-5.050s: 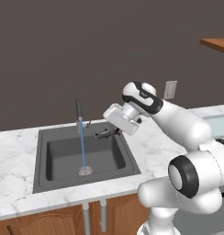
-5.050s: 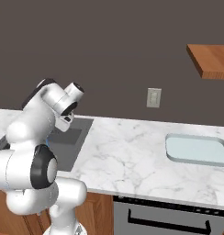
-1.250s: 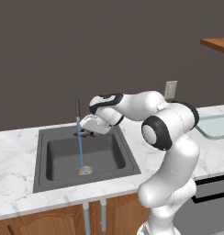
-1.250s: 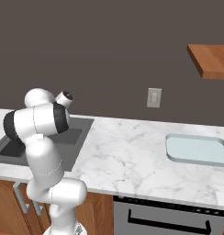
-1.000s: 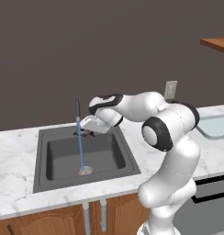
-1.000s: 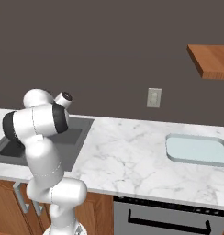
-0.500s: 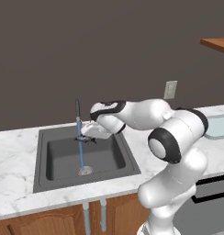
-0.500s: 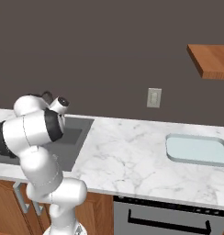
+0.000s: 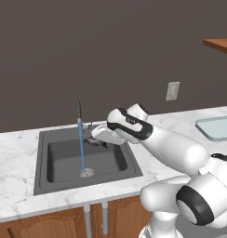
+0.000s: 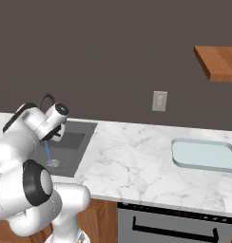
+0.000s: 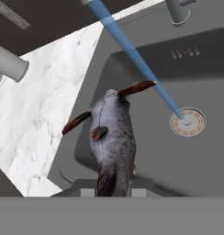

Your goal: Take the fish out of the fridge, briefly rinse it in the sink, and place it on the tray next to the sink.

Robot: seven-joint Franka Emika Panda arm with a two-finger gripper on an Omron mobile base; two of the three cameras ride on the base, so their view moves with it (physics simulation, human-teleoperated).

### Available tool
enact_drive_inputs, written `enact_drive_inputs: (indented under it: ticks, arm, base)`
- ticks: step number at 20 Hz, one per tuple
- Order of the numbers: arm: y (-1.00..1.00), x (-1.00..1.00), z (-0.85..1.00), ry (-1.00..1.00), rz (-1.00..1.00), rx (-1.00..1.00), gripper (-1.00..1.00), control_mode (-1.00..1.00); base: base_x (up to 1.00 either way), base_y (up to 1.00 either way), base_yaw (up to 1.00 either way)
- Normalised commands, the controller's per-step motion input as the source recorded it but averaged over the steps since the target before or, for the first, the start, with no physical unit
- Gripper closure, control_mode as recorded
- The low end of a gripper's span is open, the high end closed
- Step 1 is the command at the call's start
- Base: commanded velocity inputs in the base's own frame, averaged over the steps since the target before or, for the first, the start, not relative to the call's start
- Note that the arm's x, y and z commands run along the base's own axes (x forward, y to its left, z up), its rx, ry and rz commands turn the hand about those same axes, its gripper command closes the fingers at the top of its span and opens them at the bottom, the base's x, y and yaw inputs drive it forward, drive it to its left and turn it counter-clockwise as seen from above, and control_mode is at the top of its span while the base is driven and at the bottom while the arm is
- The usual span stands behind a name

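Note:
My gripper (image 9: 99, 142) is shut on the tail end of a grey fish (image 11: 113, 137) with reddish-brown fins. It holds the fish (image 9: 93, 141) over the dark grey sink (image 9: 42, 183), just right of the blue water stream (image 9: 81, 148) that falls from the thin dark faucet (image 9: 78, 109) to the round drain (image 11: 187, 122). In the hand view the fish's head points toward the stream (image 11: 132, 54). The pale blue-grey tray (image 10: 203, 154) lies far to the right on the marble counter. The fridge is out of view.
White marble counter (image 10: 132, 161) stretches between the sink (image 10: 72, 135) and the tray (image 9: 217, 128). A wall outlet (image 9: 172, 90) sits on the dark wall and a wooden shelf (image 10: 217, 61) hangs high at the right. An oven front (image 10: 175, 223) is below the counter.
The arm has folded lower over the counter and the hand has dropped a little into the sink with the fish, still beside the running water.

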Motion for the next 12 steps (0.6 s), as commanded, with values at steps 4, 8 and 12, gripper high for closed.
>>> enact_drive_inputs:
  ticks: [4, 8, 12]
  arm:
    - [-0.02, -0.73, 1.0, -0.03, -0.33, -0.13, 1.0, -1.0]
    - [-0.08, -0.66, 1.0, 0.05, -0.39, -0.19, 1.0, -1.0]
    - [-0.43, -0.63, 0.98, 0.26, -0.42, -0.18, 1.0, -1.0]
  base:
    - [0.0, 0.0, 0.0]
    - [0.0, 0.0, 0.0]
    - [0.0, 0.0, 0.0]
